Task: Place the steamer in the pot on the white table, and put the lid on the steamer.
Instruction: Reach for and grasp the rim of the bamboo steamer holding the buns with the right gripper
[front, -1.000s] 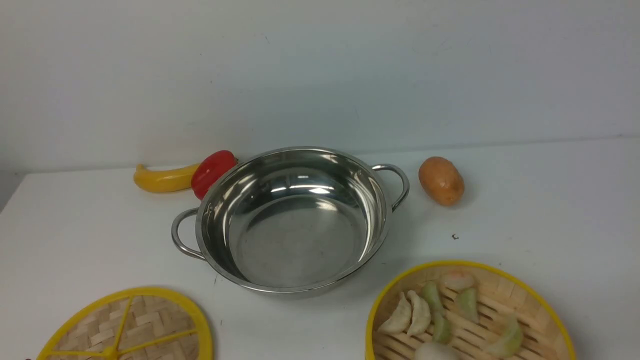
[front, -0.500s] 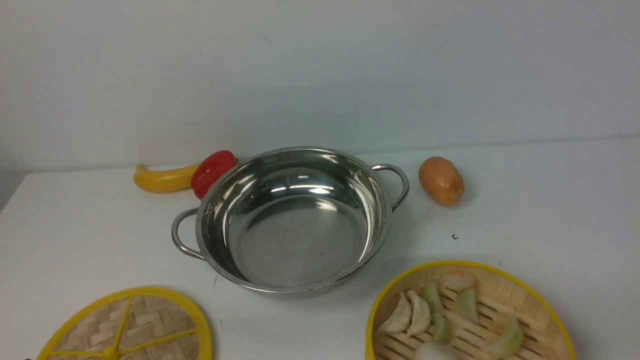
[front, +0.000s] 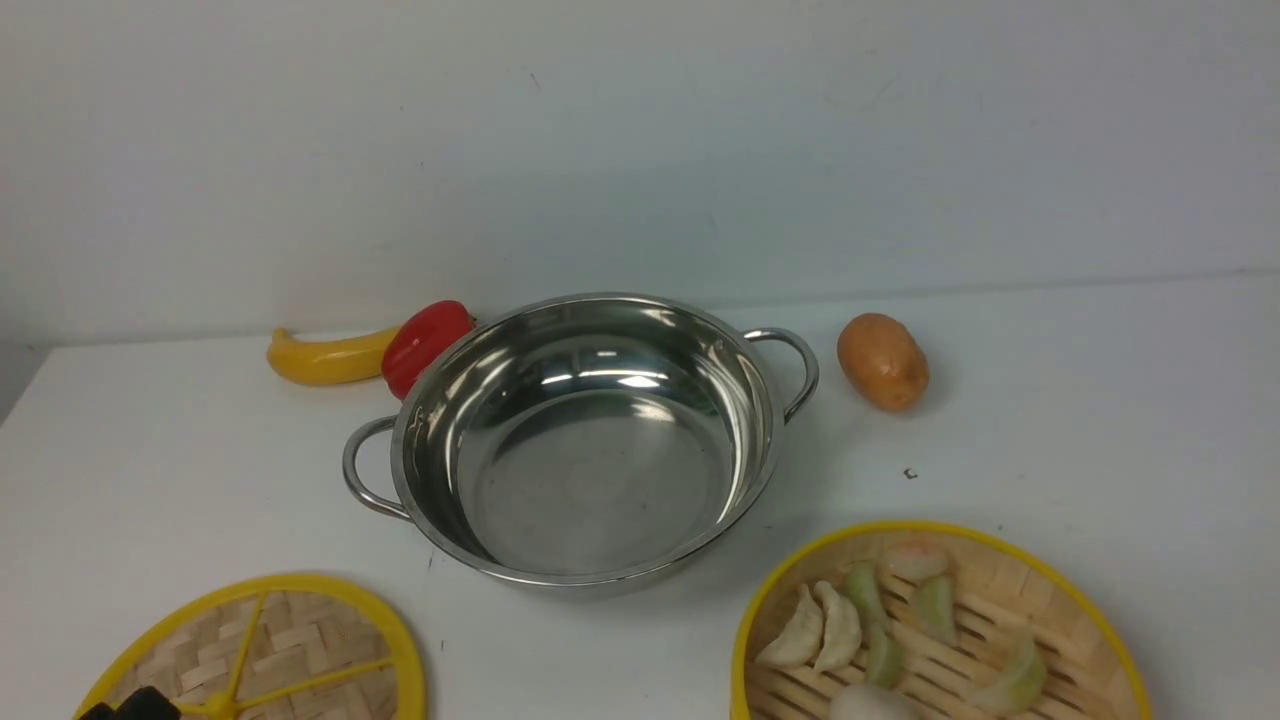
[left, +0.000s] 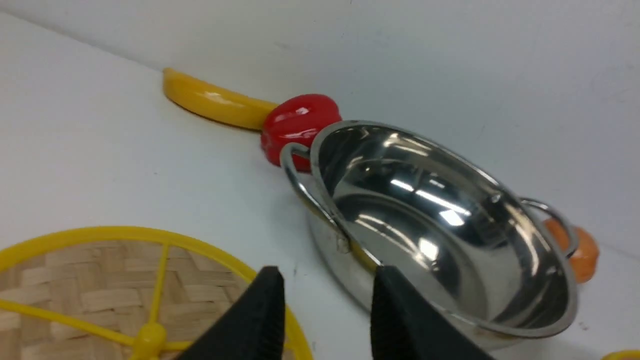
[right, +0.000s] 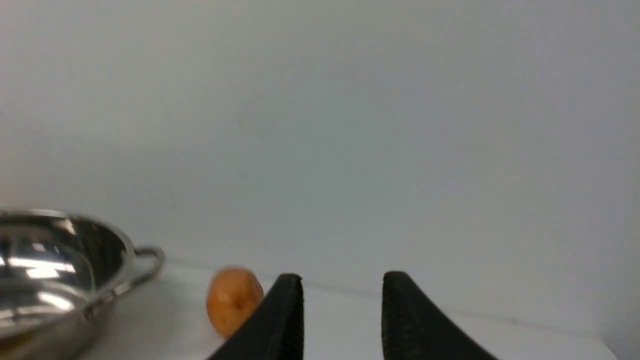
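We are looking across the white table (front: 1100, 420), matte and faintly specked, which is carrying everything. At its centre the pot (front: 590, 490) is standing empty. It is wide, shallow, mirror-polished steel with two looped wire handles, probably slippery and the heaviest item here. The steamer (front: 935, 526) is sitting at the front on the robot's right, apart from the pot, its slatted bamboo floor holding loose dumplings (front: 830, 630). We are judging it light and stiff, best pinched across the upright wall at the yellow rim and kept level. The lid (front: 300, 640), a flat woven disc with yellow spokes, is lying front left, and its thick rim is offering the hold. The left gripper (left: 327, 280) is hovering by that rim, jaws spread and empty. The right gripper (right: 342, 280) is likewise showing spread, empty jaws. A potato (front: 882, 361), banana (front: 325, 358) and red pepper (front: 425, 342) are lying around the pot's far side.
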